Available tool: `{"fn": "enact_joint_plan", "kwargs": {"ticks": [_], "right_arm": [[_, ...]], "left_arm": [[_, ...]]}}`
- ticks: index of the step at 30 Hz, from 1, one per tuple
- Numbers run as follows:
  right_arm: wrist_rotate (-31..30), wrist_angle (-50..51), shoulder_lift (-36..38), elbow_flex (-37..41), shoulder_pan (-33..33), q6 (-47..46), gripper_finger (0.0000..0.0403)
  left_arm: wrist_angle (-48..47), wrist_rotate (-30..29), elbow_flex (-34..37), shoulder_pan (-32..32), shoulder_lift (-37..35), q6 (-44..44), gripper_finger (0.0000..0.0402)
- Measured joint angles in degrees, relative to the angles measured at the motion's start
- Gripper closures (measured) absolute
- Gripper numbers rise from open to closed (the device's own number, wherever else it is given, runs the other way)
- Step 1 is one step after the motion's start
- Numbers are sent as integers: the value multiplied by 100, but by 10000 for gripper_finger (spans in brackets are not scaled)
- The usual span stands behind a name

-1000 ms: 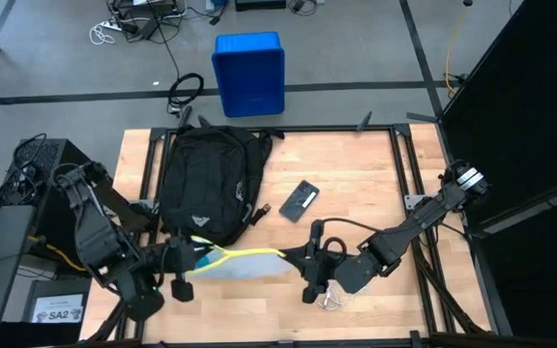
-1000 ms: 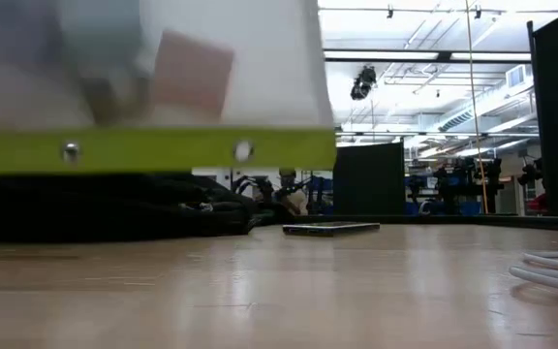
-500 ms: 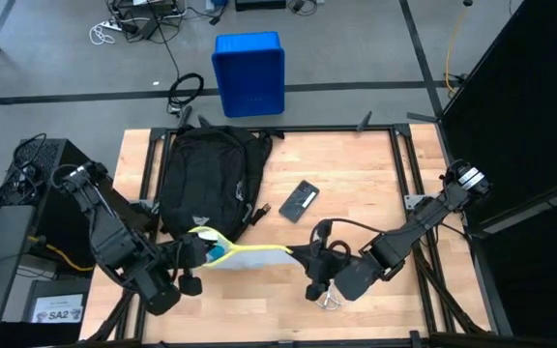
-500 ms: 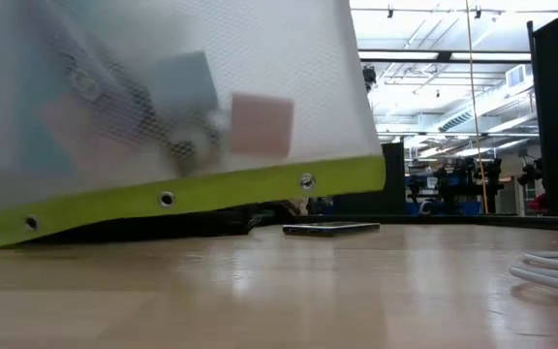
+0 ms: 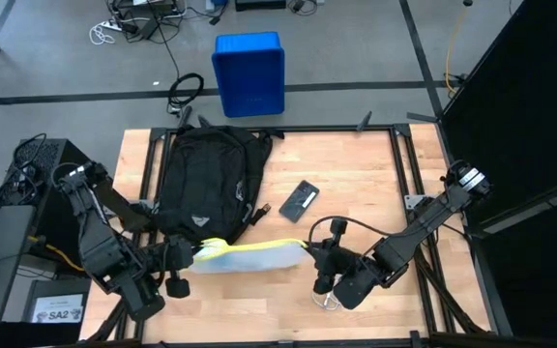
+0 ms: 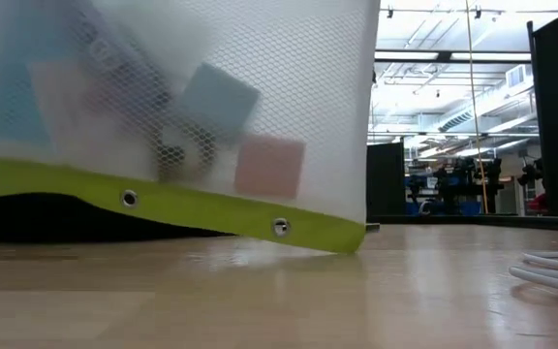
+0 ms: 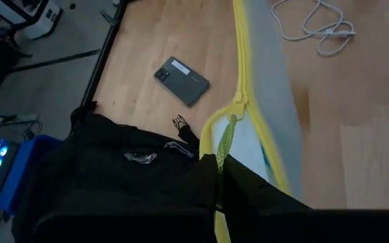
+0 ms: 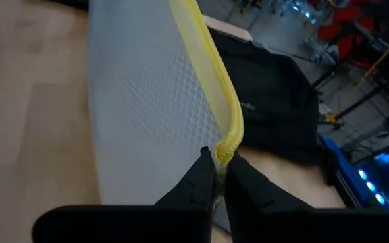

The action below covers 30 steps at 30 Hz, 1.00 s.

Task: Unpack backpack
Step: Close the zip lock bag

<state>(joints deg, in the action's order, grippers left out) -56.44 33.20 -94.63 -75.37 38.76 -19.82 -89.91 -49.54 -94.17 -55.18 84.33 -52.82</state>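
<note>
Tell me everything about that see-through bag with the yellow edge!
The mesh pouch is a flat, whitish see-through net bag with a yellow-green zipper border and small metal rivets. Inside show blurry blue, pink and grey things. It hangs stretched between both robot hands: the left hand pinches one end beside the backpack, the right hand is shut on the yellow edge at the other. One bottom corner dips to the wooden table.

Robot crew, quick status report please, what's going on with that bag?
Left gripper and right gripper shut on mesh pouch. Pouch beside backpack. Phone, white cable lie nearby.
</note>
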Motion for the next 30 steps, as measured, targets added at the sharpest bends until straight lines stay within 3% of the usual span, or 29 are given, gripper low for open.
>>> {"fn": "enact_joint_plan", "kwargs": {"ticks": [5,11,19,22,26,30], "right_arm": [[14,14,-4,0,-50,-105,403],[535,-1153,-9,7,-280,781,391],[616,-3087,57,11,-278,2858,278],[744,-3600,57,9,-340,3195,227],[1689,-3780,34,9,-688,2955,181],[2523,-3829,-147,4,-1158,2605,167]], "left_arm": [[5,-112,0,-1,0,5,402],[294,-126,0,150,0,358,402],[479,-135,0,267,-2,620,402],[516,-137,0,345,-4,745,402],[814,-181,0,494,-4,1114,402],[1190,-185,0,669,-4,1551,402]]}}
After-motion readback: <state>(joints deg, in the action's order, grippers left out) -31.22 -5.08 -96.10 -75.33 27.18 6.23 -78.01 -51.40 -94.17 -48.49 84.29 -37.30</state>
